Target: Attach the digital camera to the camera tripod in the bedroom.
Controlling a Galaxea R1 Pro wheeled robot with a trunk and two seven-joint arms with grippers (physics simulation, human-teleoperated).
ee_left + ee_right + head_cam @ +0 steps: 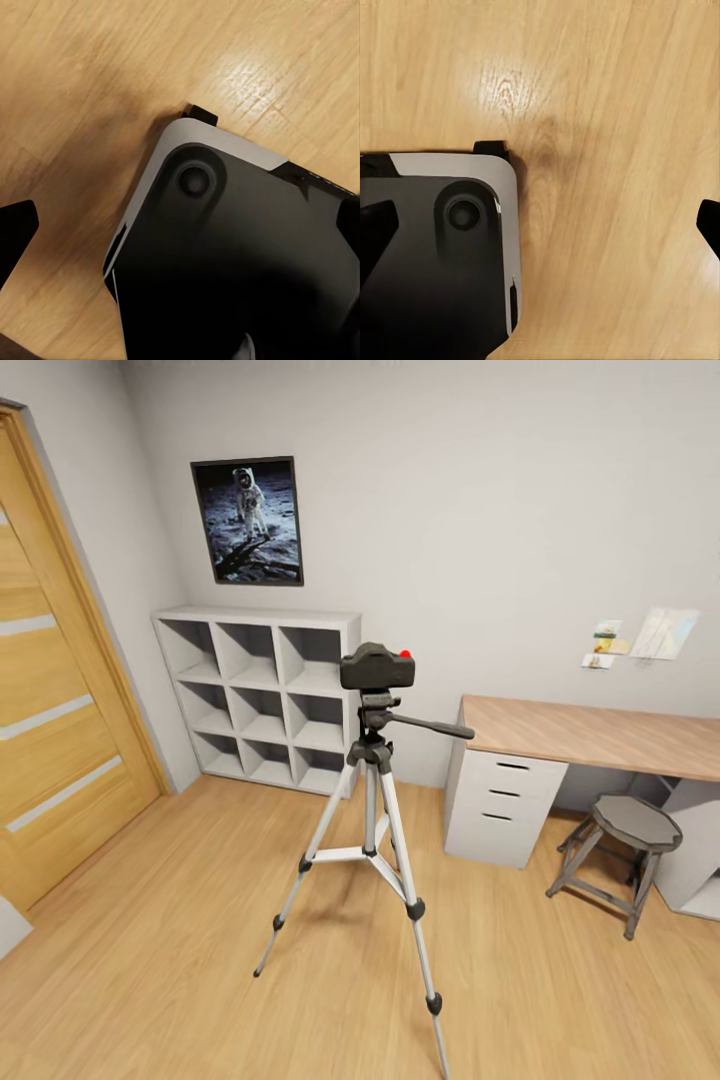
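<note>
Bedroom with light wood plank floor (150,920): the camera tripod (370,840) stands upright at centre, its pan handle (432,725) extending horizontally toward the desk (590,730). Seated on its head, the digital camera (377,666) lies with long axis horizontal. Each wrist view shows dark fingertips set wide apart over the floor.

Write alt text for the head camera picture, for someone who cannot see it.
A small black camera sits on top of a silver-legged tripod standing on a wood floor. Behind it are grey cube shelves, an astronaut poster, a desk and a stool.
</note>
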